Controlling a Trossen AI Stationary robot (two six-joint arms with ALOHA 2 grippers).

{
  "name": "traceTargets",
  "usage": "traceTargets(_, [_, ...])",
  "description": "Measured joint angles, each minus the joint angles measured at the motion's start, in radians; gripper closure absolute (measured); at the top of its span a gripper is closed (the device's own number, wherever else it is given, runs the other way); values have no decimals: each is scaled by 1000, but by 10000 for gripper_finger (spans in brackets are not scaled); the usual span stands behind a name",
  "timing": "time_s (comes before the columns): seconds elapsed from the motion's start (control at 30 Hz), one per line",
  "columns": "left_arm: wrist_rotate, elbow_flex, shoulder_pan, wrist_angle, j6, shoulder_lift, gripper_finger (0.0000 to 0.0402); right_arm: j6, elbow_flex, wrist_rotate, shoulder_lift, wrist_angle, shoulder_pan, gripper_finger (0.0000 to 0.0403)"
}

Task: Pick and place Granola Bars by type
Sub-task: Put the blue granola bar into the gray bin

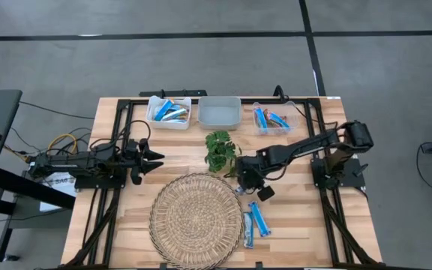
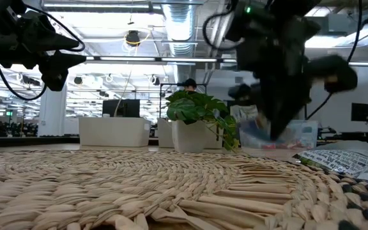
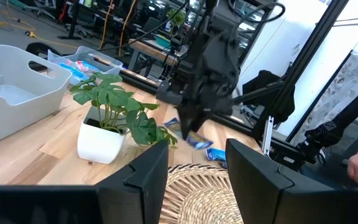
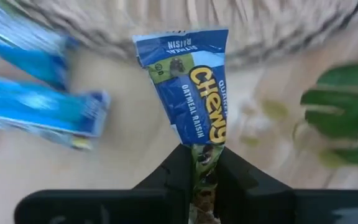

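right wrist view, right pincer [image 4: 204,163] clamped on blue granola bar [image 4: 188,87], left pincer [image 3: 197,171] parted, idle

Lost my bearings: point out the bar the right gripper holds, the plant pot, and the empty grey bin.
held granola bar [image 4: 190,93], right wrist view, wrapper's middle.
plant pot [image 3: 101,142], left wrist view, white side wall.
grey bin [image 1: 220,120], high view, near rim.

Round woven mat [image 1: 194,220] on wooden table [image 1: 111,232], plant [image 1: 219,150], three bins, right gripper [image 1: 247,182] beside mat
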Motion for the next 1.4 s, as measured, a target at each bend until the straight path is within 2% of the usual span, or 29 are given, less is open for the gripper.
traceTargets(0.2, [0, 0, 0, 0, 0, 0, 248, 70, 0, -85, -110, 101, -5, 365])
traceTargets(0.6, [0, 0, 0, 0, 0, 0, 248, 228, 1, -101, -353, 433, -70, 363])
traceTargets(0.8, [0, 0, 0, 0, 0, 0, 248, 255, 3, -102, -418, 538, -84, 364])
traceTargets(1.07, [0, 0, 0, 0, 0, 0, 248, 246, 24, -103, -342, 560, -138, 364])
traceTargets(1.27, [0, 0, 0, 0, 0, 0, 248, 244, 121, -97, -212, 562, -259, 363])
traceTargets(1.4, [0, 0, 0, 0, 0, 0, 248, 244, 211, -48, -106, 566, -353, 364])
